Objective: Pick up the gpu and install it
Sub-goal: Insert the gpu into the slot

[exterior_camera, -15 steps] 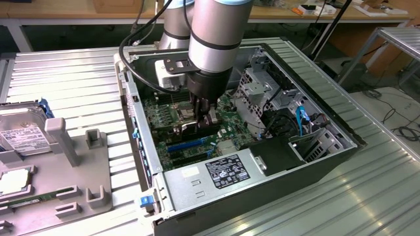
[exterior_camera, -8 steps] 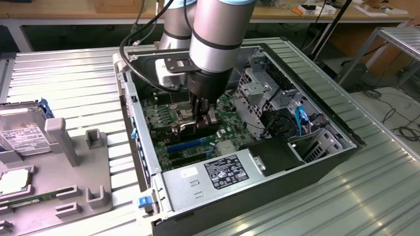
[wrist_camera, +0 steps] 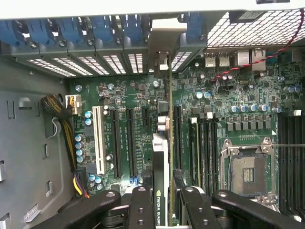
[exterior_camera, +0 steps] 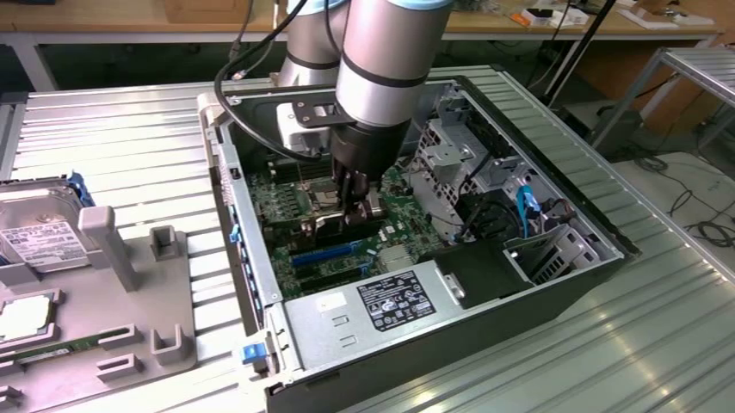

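My gripper [wrist_camera: 164,206] is shut on the gpu [wrist_camera: 160,157], which I see edge-on: a thin card with a black face, a green board edge and an NVIDIA label between my fingers [wrist_camera: 141,206]. Its silver bracket [wrist_camera: 160,50] reaches the rear slot openings beside the blue latches. The card stands upright over the motherboard [wrist_camera: 138,95], in line with the long black expansion slots [wrist_camera: 129,143]; whether it is seated I cannot tell. In the exterior view my gripper [exterior_camera: 354,206] is low inside the open computer case [exterior_camera: 597,258], with the gpu [exterior_camera: 339,225] under it.
A CPU socket [wrist_camera: 248,172] and memory slots [wrist_camera: 290,157] lie beside the card. The power supply [exterior_camera: 385,303] and drive cage [exterior_camera: 453,163] crowd the case. On the exterior view's left, a grey tray [exterior_camera: 161,284] holds a hard drive [exterior_camera: 34,232] and a memory stick [exterior_camera: 52,351].
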`<state>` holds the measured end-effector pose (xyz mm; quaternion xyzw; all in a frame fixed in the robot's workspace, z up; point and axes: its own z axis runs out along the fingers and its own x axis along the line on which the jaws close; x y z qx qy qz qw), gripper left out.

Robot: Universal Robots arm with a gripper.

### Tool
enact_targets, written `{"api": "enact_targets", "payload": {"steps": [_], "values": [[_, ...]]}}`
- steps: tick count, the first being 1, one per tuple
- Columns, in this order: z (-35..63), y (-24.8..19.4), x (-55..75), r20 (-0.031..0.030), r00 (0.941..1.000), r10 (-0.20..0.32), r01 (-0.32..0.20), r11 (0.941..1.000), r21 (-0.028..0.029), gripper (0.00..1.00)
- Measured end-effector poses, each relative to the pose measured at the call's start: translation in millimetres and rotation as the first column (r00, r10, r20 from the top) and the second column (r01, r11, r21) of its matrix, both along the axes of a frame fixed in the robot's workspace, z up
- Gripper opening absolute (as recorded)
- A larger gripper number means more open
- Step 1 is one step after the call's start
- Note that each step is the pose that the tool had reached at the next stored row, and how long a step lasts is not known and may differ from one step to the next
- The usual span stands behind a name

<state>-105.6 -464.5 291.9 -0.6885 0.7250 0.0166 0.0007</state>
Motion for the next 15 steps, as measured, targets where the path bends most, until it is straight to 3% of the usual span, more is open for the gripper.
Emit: {"api": "enact_targets", "payload": {"steps": [15], "values": [[-9.2,0.0,0.0,0.0002,1.0,0.0,0.0,1.0,0.0004,0.27]]}}
